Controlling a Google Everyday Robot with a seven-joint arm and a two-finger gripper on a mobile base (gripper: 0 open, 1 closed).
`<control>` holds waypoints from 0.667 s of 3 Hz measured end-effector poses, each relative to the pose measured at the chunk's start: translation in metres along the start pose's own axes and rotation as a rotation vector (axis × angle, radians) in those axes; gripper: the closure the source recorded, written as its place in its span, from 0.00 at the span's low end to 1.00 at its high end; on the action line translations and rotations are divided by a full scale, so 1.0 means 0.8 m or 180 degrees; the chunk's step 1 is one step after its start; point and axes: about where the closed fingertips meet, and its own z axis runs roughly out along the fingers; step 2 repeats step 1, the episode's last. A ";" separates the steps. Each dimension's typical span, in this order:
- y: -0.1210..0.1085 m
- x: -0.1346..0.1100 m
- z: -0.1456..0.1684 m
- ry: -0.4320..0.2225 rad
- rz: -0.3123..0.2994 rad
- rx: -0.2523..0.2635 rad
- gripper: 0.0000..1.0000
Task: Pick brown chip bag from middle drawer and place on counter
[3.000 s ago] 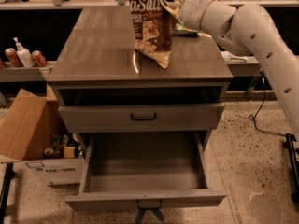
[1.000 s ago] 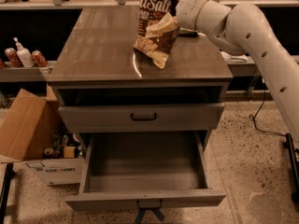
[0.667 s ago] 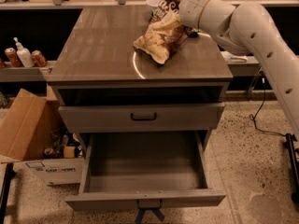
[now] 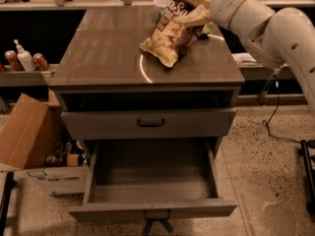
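The brown chip bag (image 4: 170, 36) lies tilted on the counter (image 4: 103, 43), its lower end resting near the bright curved reflection and its upper end raised at the back right. My gripper (image 4: 199, 14) is at that upper end, with a cream finger (image 4: 197, 17) lying across the bag, open. The white arm (image 4: 266, 28) comes in from the right. The middle drawer (image 4: 152, 208) stands pulled out below, its grey inside bare.
A shut drawer with a dark handle (image 4: 150, 123) sits above the open one. A cardboard box (image 4: 24, 136) stands on the floor at the left. Cans and a bottle (image 4: 24, 60) sit on a left shelf. A cable (image 4: 273, 117) runs over the floor at the right.
The bag has gone from hanging upright above the counter to lying tilted on it. My gripper has moved slightly back and right and let go of the bag's top end.
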 end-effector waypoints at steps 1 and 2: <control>-0.002 -0.005 0.001 -0.0020 -0.0002 0.0004 0.00; -0.002 -0.005 0.001 -0.0020 -0.0002 0.0004 0.00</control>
